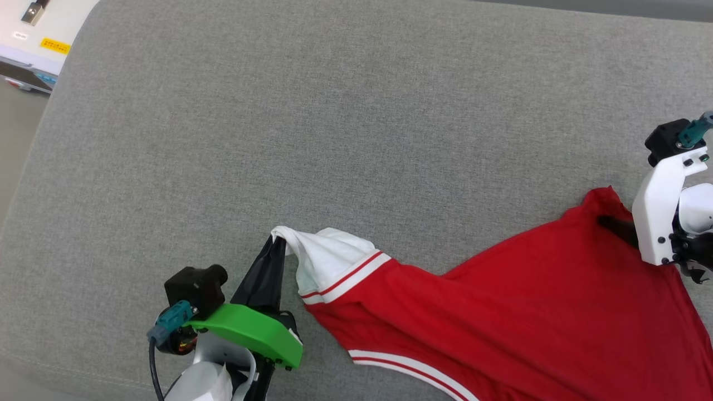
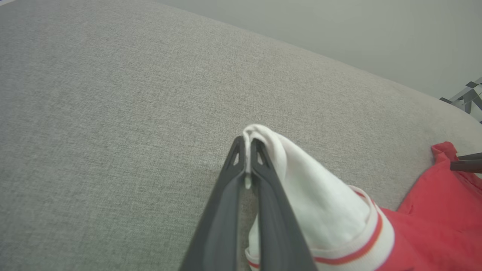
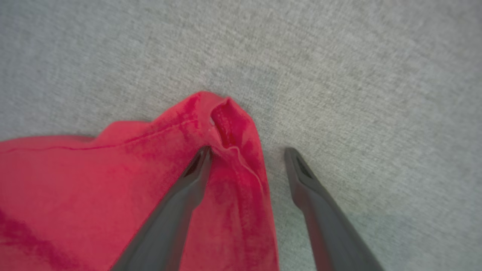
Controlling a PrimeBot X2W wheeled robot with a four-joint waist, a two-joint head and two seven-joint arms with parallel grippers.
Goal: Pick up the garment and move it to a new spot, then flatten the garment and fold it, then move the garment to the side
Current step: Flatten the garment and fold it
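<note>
The garment (image 1: 501, 312), a red shirt with white striped-trim sleeves, lies on the grey cushion (image 1: 334, 122), spread from the lower middle to the right edge. My left gripper (image 1: 274, 239) is shut on the tip of its white sleeve (image 2: 301, 188), pinched between the dark fingertips (image 2: 246, 150). At the right, my right gripper (image 3: 246, 152) stands open over the shirt's red corner (image 3: 226, 120). Its left finger (image 3: 180, 195) rests on the cloth and its right finger (image 3: 316, 195) is over bare cushion. In the head view the right gripper's (image 1: 615, 225) fingers are mostly hidden by its white mount.
The grey cushion stretches wide to the back and left. Its left edge drops to a floor with a pale cabinet (image 1: 39, 39) at the top left. A dark metal frame (image 2: 469, 96) stands beyond the cushion's far right edge.
</note>
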